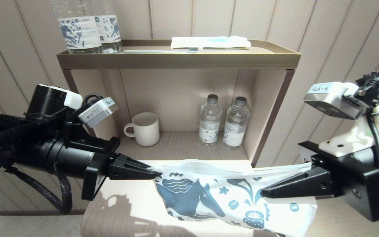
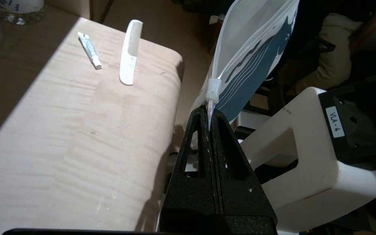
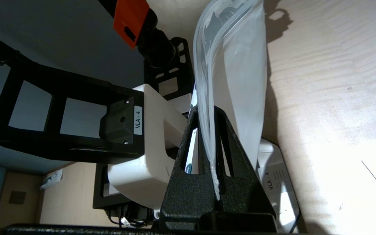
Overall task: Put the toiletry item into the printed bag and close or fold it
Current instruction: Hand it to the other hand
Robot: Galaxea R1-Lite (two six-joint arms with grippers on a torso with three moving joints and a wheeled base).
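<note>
Bag: white, printed with a dark blue horse, wavy lines, stars and small motifs; translucent pale top edge and slider. Comb: plain white, near the counter's far edge. Tube: white with a faint grey-blue print. Counter: pale beige with a light wavy grain. Left gripper and right gripper: matt black, on white mounts. Mug: off-white, ribbed. Bottles: clear, grey caps, white labels with blue print. Shelf: taupe.

surface: pale wooden table | on it: white comb, small tube
</note>
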